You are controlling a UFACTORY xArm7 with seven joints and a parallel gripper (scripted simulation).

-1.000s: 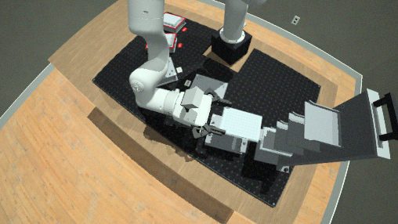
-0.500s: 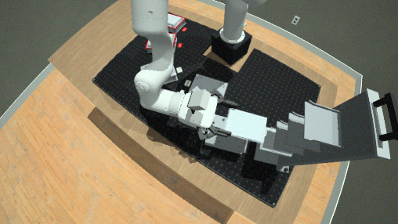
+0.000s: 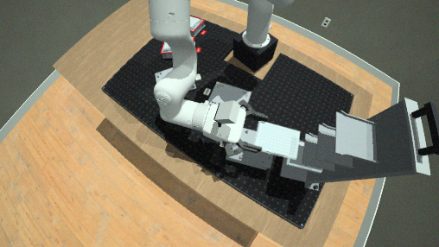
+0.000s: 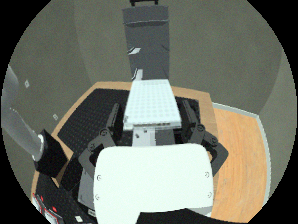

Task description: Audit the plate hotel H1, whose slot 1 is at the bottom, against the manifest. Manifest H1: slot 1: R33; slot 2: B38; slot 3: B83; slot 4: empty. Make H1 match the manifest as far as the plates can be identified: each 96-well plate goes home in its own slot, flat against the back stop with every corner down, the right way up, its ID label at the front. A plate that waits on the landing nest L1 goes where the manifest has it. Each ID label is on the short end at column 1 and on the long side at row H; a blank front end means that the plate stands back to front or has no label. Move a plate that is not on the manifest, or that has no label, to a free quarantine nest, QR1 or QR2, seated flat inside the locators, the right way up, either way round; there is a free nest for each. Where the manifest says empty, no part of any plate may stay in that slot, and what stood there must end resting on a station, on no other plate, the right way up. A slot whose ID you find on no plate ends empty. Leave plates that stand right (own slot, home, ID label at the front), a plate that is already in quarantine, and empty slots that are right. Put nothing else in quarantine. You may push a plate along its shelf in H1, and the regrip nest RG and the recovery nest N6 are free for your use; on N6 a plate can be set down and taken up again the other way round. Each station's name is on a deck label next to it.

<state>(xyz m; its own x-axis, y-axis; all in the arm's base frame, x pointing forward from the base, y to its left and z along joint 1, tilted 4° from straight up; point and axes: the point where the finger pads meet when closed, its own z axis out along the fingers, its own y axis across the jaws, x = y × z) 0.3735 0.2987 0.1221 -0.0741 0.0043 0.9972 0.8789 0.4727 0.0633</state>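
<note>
— What's around you?

— A black perforated deck mat (image 3: 302,91) on a wooden table (image 3: 65,173), and at its far end the tall dark-grey plate hotel (image 3: 389,142) with pale shelves.

— And your arm?

— My white arm (image 3: 181,86) reaches low toward the hotel.

— The gripper?

— My black-fingered gripper (image 4: 154,129) stands wide, clamped on a white 96-well plate (image 3: 277,139), held level above the deck, just before the hotel's front.

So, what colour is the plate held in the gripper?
White, with a fine grid of wells on top: the plate shows best in the wrist view.
</note>
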